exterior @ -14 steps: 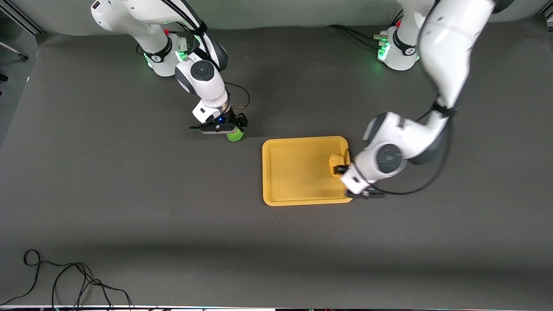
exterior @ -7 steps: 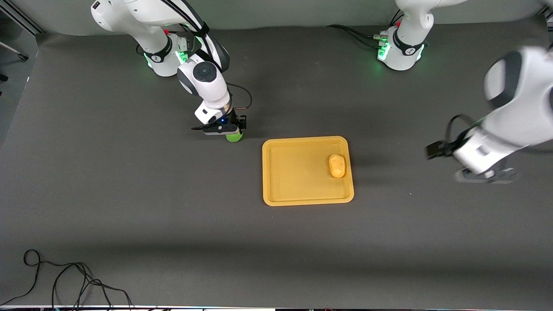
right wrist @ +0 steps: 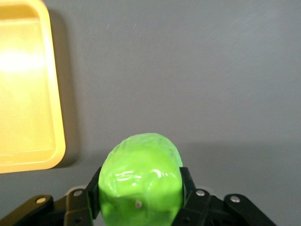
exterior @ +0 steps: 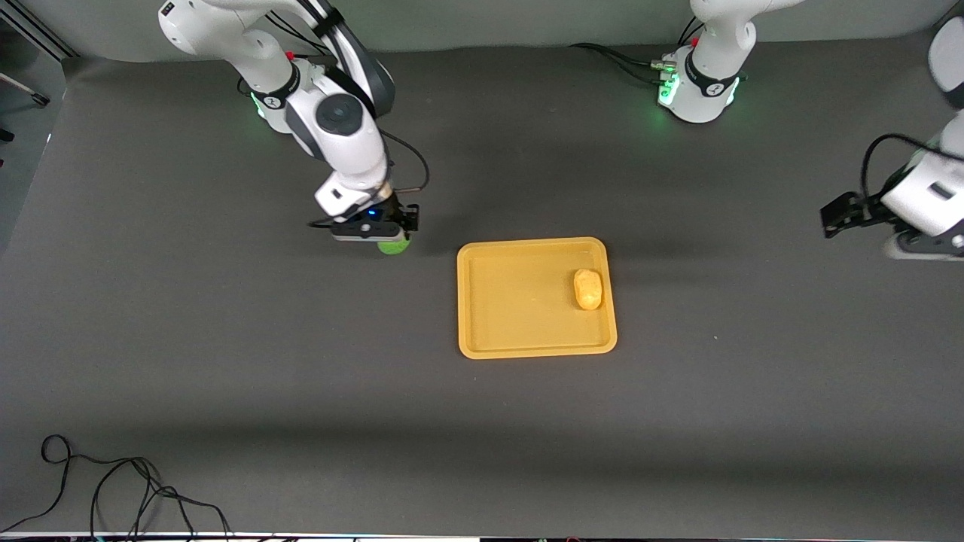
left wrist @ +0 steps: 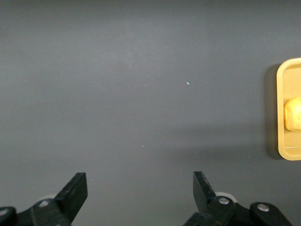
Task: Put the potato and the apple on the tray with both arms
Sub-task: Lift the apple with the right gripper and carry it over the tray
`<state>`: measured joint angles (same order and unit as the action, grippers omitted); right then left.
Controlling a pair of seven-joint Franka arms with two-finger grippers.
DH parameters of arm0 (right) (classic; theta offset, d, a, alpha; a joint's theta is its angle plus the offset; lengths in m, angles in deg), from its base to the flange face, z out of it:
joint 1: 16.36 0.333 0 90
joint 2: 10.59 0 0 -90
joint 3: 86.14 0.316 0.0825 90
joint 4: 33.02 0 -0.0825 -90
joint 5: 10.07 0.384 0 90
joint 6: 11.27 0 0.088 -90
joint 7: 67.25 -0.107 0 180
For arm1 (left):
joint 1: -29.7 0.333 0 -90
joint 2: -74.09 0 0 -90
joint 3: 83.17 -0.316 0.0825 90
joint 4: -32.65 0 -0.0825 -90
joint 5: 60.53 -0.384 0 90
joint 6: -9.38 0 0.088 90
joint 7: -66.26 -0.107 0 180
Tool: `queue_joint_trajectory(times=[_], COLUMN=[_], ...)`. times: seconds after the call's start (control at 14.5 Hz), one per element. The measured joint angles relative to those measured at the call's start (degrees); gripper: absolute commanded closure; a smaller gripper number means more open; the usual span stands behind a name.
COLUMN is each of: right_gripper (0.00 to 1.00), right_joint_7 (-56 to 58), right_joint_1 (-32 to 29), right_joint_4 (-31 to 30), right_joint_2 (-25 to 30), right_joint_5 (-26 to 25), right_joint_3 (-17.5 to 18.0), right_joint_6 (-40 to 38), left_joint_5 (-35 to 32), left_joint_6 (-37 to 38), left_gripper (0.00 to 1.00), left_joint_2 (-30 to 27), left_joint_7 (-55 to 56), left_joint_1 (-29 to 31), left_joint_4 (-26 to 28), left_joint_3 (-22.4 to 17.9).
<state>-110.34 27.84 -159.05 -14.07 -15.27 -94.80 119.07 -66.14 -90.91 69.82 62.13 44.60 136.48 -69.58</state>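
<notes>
The yellow-orange tray (exterior: pixel 520 346) lies mid-table. The potato (exterior: pixel 588 289) rests in it near the rim toward the left arm's end; it also shows in the left wrist view (left wrist: pixel 292 114) with the tray's rim (left wrist: pixel 280 117). My right gripper (exterior: pixel 393 239) is shut on the green apple (exterior: pixel 394 247), beside the tray toward the right arm's end. In the right wrist view the apple (right wrist: pixel 141 176) fills the jaws, with the tray (right wrist: pixel 26 155) close by. My left gripper (exterior: pixel 840 214) is open and empty over bare table at the left arm's end; its fingers (left wrist: pixel 75 190) stand wide apart.
A black cable (exterior: pixel 113 489) lies coiled at the table's near edge toward the right arm's end. Cables (exterior: pixel 625 60) run by the left arm's base. The dark mat (exterior: pixel 301 361) surrounds the tray.
My left arm let go of the potato on the tray and swung away to the left arm's end. My right gripper closed on the apple and lifted it.
</notes>
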Motion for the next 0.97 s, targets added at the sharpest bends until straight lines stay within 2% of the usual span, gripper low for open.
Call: queue_joint_trajectory(times=[0.14, 0.28, 0.48, 0.62, 0.76, 0.97], right_gripper=[0.57, 0.57, 0.57, 0.57, 0.57, 0.57], right_joint_7=[1.4, 1.64, 1.69, 1.65, -0.08, -7.23], right_joint_1=[-0.12, -0.11, -0.07, 0.33, 0.9, 2.46], right_joint_4=[8.18, 16.69, 26.39, 34.01, 44.6, 60.32], right_joint_2=[1.96, 1.85, -1.24, -6.8, -14.82, -26.98], right_joint_5=[0.01, 0.96, 3.46, 4.53, 5.01, 5.29], right_joint_3=[-0.72, -0.75, -0.76, -0.62, 0.0, 2.82], right_joint_6=[-12.11, -20.5, -23.67, -25.49, -29.91, -34.04], left_joint_5=[0.0, 0.4, 7.82, 9.07, 9.07, 7.83], left_joint_6=[1.89, 1.65, 2.04, 2.9, 3.09, 3.28], left_gripper=[0.0, 0.0, 0.0, 0.0, 0.0, 0.0], left_joint_2=[-1.6, -1.85, -1.69, -1.72, -1.72, -1.72], left_joint_7=[-1.08, -1.49, -1.49, -1.54, -1.66, -3.18], left_joint_1=[0.22, 0.2, 0.23, 0.2, 0.18, 0.13], left_joint_4=[0.29, 1.77, 2.45, 2.32, 2.26, 1.81], left_joint_3=[-0.57, -0.61, -0.65, -0.59, -0.55, -0.4])
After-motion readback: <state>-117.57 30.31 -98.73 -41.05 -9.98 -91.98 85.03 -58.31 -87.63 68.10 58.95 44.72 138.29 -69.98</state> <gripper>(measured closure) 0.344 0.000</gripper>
